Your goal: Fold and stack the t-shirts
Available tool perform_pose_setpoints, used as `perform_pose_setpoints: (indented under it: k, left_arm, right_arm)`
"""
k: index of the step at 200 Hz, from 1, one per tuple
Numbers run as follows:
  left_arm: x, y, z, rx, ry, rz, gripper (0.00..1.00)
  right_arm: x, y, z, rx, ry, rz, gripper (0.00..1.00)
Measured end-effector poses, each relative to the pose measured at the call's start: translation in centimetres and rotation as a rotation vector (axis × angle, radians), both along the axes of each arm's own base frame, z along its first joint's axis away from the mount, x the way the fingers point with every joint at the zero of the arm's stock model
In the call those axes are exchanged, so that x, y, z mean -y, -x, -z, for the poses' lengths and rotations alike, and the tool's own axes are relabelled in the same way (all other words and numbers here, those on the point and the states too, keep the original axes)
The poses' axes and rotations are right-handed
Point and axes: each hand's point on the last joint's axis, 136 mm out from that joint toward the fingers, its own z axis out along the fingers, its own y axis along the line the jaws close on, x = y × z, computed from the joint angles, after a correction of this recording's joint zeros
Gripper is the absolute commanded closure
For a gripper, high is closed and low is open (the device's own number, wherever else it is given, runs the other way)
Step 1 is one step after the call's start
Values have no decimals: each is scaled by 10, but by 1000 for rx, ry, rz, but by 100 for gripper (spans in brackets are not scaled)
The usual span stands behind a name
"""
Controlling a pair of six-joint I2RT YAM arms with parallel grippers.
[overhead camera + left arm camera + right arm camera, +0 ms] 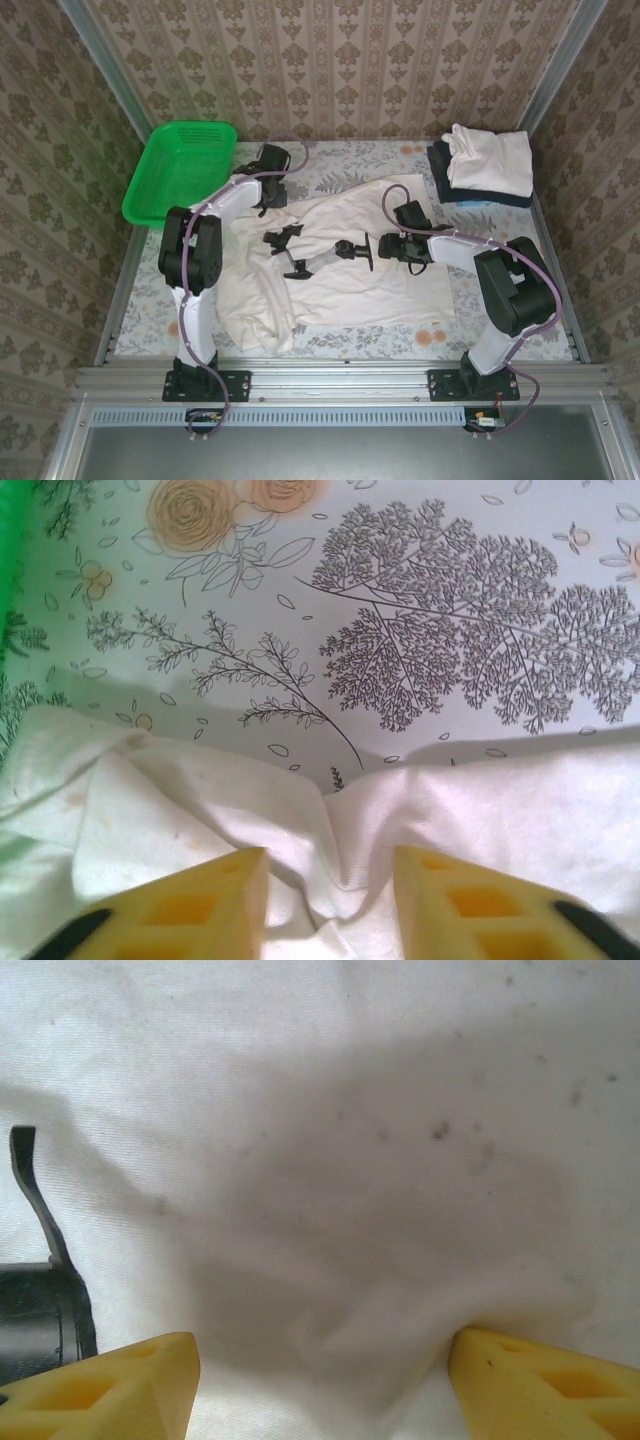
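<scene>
done: folded cream t-shirt [490, 160] stacked on navy t-shirt [438, 168], far right desk [350, 160] corner. outstanding: spread cream t-shirt [340, 285] mid-desk, rumpled, unfolded. left hand [330, 865] released astride its far edge; right hand [320, 1350] released, wide over cloth.

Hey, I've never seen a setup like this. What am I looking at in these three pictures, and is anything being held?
Two robot arms, left arm and right arm, are bolted to a table. One picture looks down from above; the others come from wrist cameras, so the yellow wedges are each claw's fingers. A cream t-shirt lies spread out, with a green basket far left and folded shirts stacked far right. The left claw has a shirt fold between its fingers; I can't tell whether it grips. The right claw is open over the cloth.
</scene>
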Motion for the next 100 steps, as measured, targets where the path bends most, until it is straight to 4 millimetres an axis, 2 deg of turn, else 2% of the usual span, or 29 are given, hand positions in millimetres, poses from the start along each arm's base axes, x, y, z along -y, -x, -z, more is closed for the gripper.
perform_pose_setpoints:
  k: [25, 62, 79, 100]
  left_arm:
    - [-2, 0, -3, -3, -9, -4, 56]
    - [0, -10, -13, 17, -1, -2, 70]
    - [3, -15, -11, 17, 1, 2, 68]
    - [6, -12, 1, -16, 9, 16, 60]
  right_arm:
    - [0, 0, 0, 1, -1, 0, 30]
    - [0, 0, 0, 1, -1, 0, 30]
    - [0, 0, 0, 1, -1, 0, 30]
    - [0, 0, 0, 1, -1, -1, 30]
